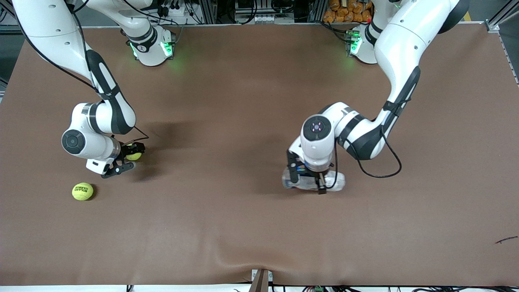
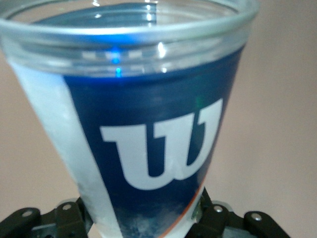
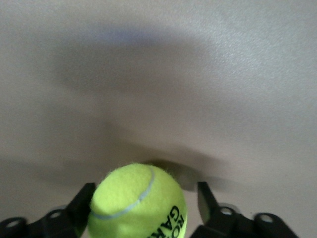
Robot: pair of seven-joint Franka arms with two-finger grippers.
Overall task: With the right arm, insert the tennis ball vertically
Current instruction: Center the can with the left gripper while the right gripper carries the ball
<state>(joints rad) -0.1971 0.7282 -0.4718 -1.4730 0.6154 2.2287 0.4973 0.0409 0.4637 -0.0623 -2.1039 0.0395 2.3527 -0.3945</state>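
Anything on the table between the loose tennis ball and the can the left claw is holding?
Nothing: in the front view, only bare brown table cover stretches from the loose tennis ball to the can in the left claw.

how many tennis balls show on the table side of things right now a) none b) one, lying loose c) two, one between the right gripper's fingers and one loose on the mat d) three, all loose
c: one tennis ball sits between the fingers of the right gripper, and a second ball lies loose on the brown mat, nearer the front camera.
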